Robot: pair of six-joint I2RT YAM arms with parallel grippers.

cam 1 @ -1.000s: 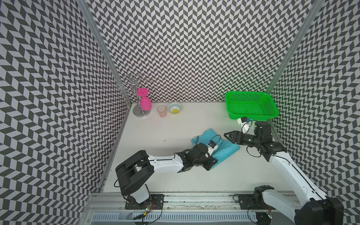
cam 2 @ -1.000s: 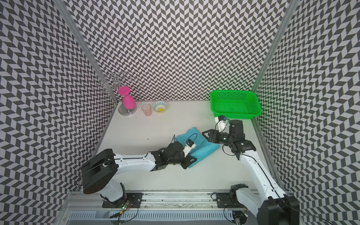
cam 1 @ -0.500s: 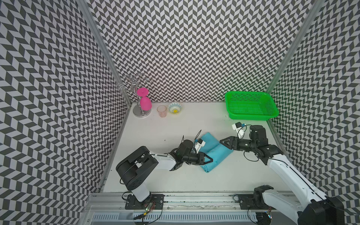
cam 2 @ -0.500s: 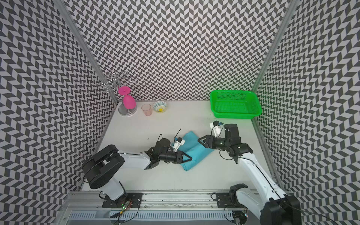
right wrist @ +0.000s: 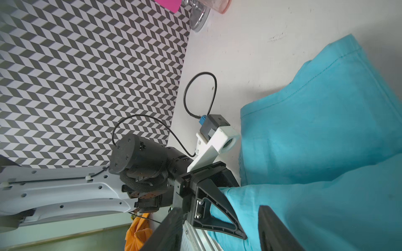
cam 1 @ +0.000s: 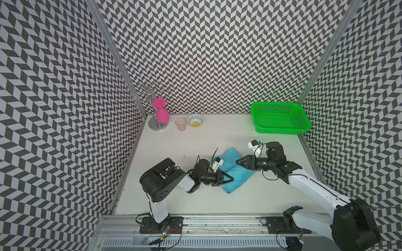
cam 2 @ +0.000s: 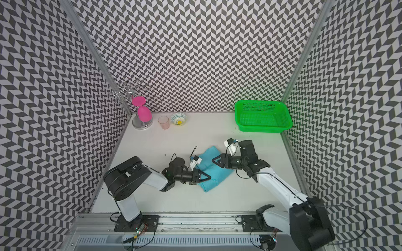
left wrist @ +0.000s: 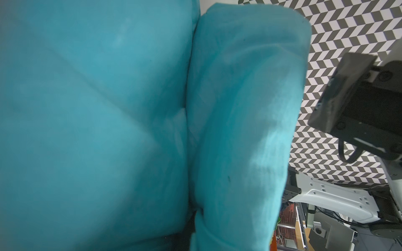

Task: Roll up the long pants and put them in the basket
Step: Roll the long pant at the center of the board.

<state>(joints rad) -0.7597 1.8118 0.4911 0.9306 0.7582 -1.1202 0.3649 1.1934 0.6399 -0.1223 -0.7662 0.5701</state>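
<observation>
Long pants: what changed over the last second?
The long pants bunched narrower, right edge pulled toward the robot's left. The left gripper drew back toward its base; the right gripper followed, jaws open. The green basket, cup and bowl stayed put.

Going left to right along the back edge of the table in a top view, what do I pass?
A metal rack holding a pink glass, pink cup, patterned bowl, green basket.

Long pants (cam 1: 229, 159) showing plain turquoise-blue. Walls (cam 1: 217, 54) running blk/wht chevron. Basket (cam 1: 280, 130) glowing bright green. Wine glass (cam 1: 162, 114) showing hot pink; cup (cam 1: 180, 124) looking pale pink, see-thru; bowl (cam 1: 195, 120) carrying blue patterning w/ yellow centre. Table (cam 1: 217, 139) reading off-white.
</observation>
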